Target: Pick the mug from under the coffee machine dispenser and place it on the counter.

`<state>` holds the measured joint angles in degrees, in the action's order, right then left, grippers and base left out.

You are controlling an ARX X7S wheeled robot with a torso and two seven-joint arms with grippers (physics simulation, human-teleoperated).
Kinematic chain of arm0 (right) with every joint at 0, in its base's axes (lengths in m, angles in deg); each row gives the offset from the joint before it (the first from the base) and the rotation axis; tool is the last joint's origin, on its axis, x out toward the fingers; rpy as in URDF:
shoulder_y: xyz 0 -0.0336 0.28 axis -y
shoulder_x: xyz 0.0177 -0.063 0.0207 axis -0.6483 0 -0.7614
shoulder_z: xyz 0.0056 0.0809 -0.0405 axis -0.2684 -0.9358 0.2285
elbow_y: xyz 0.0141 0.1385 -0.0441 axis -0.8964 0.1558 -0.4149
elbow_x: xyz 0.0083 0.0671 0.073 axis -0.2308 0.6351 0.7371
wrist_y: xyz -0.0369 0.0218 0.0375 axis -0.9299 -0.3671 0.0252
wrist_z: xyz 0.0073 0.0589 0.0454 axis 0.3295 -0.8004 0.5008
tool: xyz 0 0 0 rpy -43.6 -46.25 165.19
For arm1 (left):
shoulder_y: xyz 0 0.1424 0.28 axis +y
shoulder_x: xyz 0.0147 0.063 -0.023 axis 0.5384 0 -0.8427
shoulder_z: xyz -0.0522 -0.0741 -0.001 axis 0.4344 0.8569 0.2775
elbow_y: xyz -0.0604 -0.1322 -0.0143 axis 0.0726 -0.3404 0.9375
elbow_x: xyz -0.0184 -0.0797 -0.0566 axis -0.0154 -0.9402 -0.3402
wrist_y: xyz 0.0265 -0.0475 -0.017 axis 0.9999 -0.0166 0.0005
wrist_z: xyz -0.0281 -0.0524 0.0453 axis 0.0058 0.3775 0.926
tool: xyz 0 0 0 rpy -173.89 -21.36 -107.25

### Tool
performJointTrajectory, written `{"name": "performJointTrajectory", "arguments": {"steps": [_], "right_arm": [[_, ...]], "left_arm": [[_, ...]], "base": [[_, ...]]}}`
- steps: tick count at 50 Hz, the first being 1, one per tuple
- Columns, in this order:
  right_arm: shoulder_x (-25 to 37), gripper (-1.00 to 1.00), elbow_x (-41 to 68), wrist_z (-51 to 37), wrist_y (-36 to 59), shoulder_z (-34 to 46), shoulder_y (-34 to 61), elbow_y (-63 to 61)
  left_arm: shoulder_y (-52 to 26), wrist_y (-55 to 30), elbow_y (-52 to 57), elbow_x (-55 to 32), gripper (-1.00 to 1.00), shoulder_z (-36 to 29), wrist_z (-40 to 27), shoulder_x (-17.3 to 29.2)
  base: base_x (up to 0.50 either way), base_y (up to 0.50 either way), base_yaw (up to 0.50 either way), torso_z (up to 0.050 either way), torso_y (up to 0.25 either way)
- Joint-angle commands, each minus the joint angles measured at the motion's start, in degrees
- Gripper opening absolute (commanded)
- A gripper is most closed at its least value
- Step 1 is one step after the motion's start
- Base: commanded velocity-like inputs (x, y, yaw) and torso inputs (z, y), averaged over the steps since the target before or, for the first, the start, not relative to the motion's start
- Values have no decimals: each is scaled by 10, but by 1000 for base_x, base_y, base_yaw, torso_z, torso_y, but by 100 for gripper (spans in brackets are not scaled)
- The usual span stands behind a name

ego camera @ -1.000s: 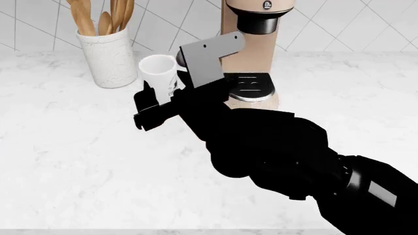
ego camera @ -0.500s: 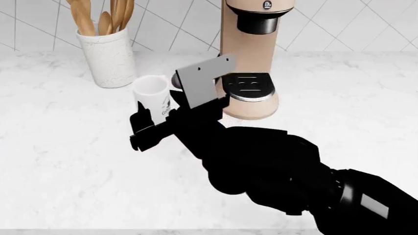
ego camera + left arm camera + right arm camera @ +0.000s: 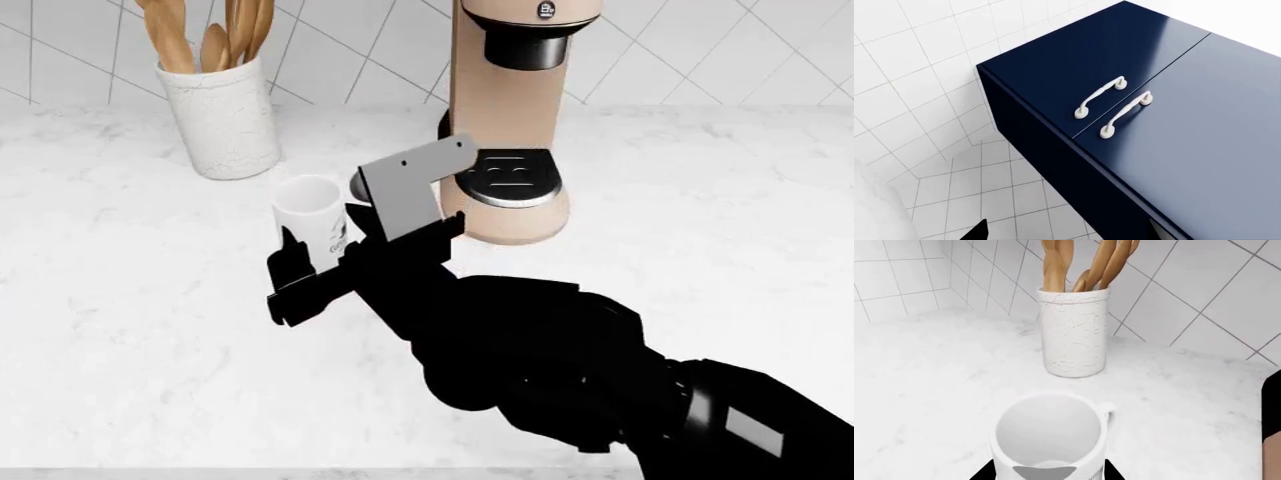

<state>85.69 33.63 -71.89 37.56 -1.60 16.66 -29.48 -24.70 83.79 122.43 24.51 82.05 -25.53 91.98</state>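
The white mug with a small dark logo is upright, left of the beige coffee machine dispenser and clear of its black drip tray. My right gripper is shut on the mug's lower body, above the white marble counter. In the right wrist view the mug looks empty, with a black finger at each side. Its base is hidden, so I cannot tell whether it touches the counter. My left gripper shows two dark fingertips wide apart, with nothing between the fingers.
A speckled white crock with wooden utensils stands at the back left, close behind the mug; it also shows in the right wrist view. The left wrist view shows navy drawers with white handles and a tiled floor.
My right gripper has carried the mug left and toward the counter's front, away from the coffee machine; over the last half second it kept moving toward the front.
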Motion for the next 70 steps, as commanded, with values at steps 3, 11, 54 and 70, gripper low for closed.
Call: {"name": "performJointTrajectory", "arguments": {"steps": [3,11,54,70], "right_arm": [[-1,-100,-16,9,0,1,-6,5],[1,-100,-19,13,-4,3,-13,9],[4,-100,-24,22,-8,17,-34,16],[3,-100,-24,27,-6,23,-40,27]], "left_arm": [[-2,-1,0,1,100,-1,-1,0],[-4,-3,1,5,100,-3,-6,1],[3,6,1,9,100,-6,-8,5],[2,6,-2,8,100,-6,-6,4]], "base": [[0,0,0,0,0],[0,0,0,0,0],[0,0,0,0,0],[0,0,0,0,0]]}}
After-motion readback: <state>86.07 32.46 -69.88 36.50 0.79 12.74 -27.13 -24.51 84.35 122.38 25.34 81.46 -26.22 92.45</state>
